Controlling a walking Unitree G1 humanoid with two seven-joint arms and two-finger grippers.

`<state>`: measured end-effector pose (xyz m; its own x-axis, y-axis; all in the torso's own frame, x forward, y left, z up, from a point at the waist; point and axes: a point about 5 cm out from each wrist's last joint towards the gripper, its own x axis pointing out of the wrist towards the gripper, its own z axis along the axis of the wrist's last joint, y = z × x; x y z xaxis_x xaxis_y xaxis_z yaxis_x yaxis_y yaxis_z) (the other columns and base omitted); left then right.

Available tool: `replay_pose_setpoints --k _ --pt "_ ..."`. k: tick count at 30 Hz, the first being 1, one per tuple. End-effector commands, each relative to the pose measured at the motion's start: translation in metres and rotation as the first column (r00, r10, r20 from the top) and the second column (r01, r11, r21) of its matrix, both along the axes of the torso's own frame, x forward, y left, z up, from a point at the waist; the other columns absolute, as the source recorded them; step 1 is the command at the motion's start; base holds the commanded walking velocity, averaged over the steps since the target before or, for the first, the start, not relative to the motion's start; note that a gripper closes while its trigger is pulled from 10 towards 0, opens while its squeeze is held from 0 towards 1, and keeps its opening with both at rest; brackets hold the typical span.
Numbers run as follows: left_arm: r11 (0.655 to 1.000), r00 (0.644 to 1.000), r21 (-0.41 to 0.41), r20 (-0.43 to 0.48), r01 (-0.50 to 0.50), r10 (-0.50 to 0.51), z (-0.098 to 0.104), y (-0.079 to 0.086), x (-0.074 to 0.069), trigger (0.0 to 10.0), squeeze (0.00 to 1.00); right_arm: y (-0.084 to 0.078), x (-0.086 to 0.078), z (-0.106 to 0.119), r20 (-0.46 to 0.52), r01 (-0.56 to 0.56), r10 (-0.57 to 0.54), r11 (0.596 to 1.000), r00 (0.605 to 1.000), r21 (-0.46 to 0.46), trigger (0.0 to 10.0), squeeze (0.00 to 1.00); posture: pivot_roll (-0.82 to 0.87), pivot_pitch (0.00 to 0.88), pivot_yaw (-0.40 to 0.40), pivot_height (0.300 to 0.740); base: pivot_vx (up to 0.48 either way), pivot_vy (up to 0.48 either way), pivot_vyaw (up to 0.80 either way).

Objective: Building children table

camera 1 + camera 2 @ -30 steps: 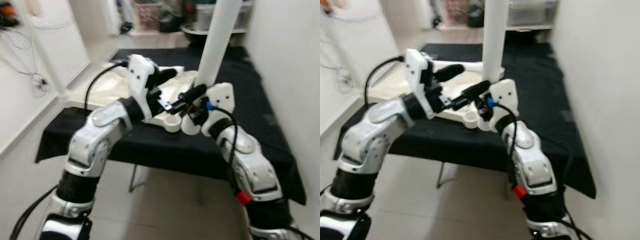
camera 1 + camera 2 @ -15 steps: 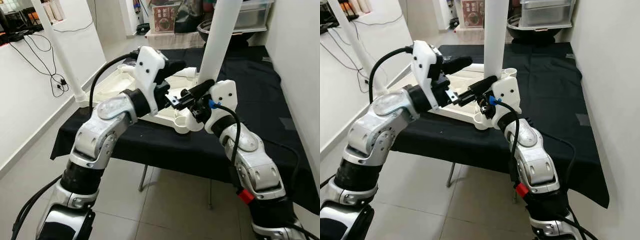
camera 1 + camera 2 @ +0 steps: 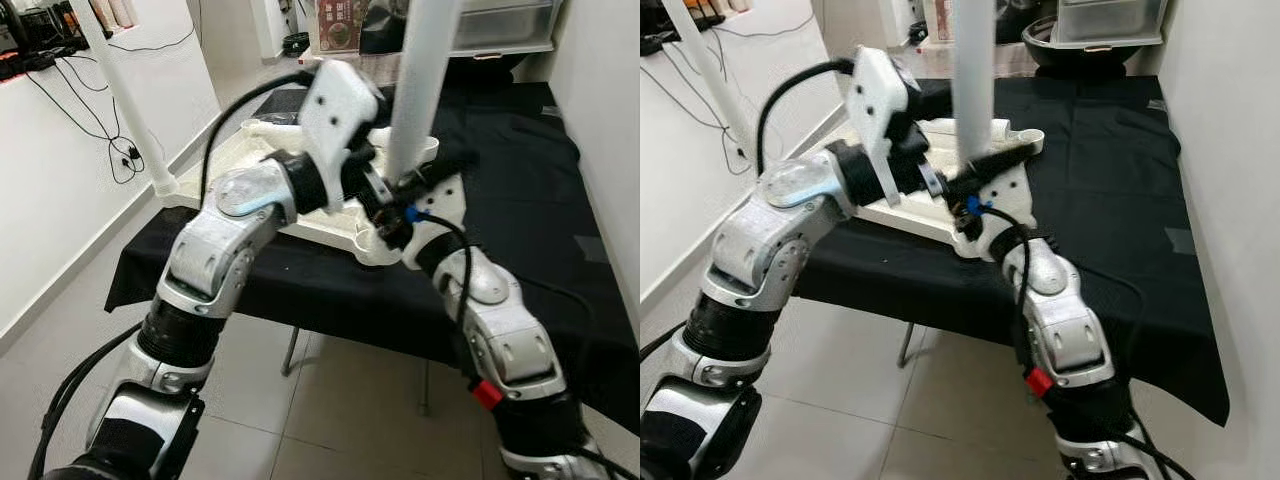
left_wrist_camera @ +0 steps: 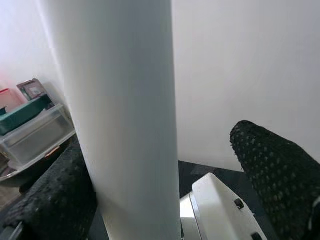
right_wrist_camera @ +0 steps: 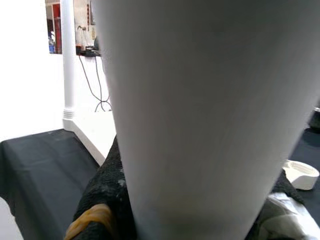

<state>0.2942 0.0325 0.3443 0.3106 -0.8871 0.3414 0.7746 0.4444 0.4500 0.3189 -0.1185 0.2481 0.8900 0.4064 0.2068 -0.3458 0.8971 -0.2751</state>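
While the white leg (image 3: 418, 80) is standing upright between both our jaws, we are spreading the left gripper (image 4: 165, 200) around it and clamping the right gripper (image 3: 985, 165) on it above the desk (image 3: 1110, 200).

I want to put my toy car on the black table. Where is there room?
The black cloth is bare between the white tabletop and the wall, and along the near edge. It is crowded at the white leg, where the left gripper and right gripper meet.
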Motion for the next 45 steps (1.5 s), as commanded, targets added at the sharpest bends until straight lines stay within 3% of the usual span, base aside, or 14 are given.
replay_pose_setpoints --k 1,10,15,16,26,32,33,45 --pt "0.999 0.998 0.000 0.036 0.045 -0.045 0.006 -0.002 -0.006 10.0 0.00 0.006 0.000 0.002 0.017 -0.019 0.019 1.000 1.000 -0.005 10.0 0.00 -0.04 0.033 0.104 0.740 0.000 0.000 0.00" --pt "0.999 0.998 0.016 0.051 0.028 -0.029 0.008 -0.005 -0.003 10.0 0.00 0.007 0.000 0.002 0.018 -0.023 0.023 1.000 1.000 -0.004 10.0 0.00 -0.04 0.030 0.106 0.740 0.000 0.000 0.00" --pt "0.994 0.992 0.031 0.070 -0.106 0.104 0.013 -0.001 0.013 9.5 0.00 0.007 -0.001 0.003 0.020 -0.030 0.030 1.000 0.999 -0.005 10.0 0.00 -0.04 0.031 0.108 0.740 0.000 0.000 0.00" --pt "0.990 0.989 0.036 0.074 -0.133 0.130 0.014 0.000 0.016 0.0 0.00 0.007 -0.001 0.003 0.021 -0.031 0.031 1.000 0.999 -0.006 10.0 0.00 -0.04 0.032 0.108 0.740 0.000 0.000 0.00" --pt "0.961 0.962 0.068 0.081 -0.267 0.261 0.018 0.012 0.030 0.0 0.00 0.004 -0.002 0.004 0.036 -0.026 0.026 1.000 0.999 -0.014 10.0 0.00 -0.04 0.033 0.109 0.740 0.000 0.000 0.00" --pt "0.955 0.955 0.055 0.073 -0.291 0.287 0.021 0.017 0.032 0.0 0.00 0.002 -0.001 0.004 0.034 -0.030 0.030 0.999 0.999 -0.012 10.0 0.00 -0.03 0.034 0.109 0.740 0.000 0.000 0.00" --pt "0.954 0.954 0.045 0.067 -0.295 0.292 0.022 0.019 0.032 0.0 0.00 0.001 -0.001 0.004 0.031 -0.055 0.055 0.998 0.998 0.007 10.0 1.00 -0.03 0.036 0.107 0.740 0.000 0.000 0.00" --pt "0.960 0.960 -0.043 -0.005 -0.278 0.278 0.025 0.027 0.029 0.0 0.00 0.009 0.008 0.007 0.028 -0.105 0.102 0.989 0.994 0.105 10.0 1.00 -0.01 0.039 0.103 0.740 0.000 0.000 0.00"
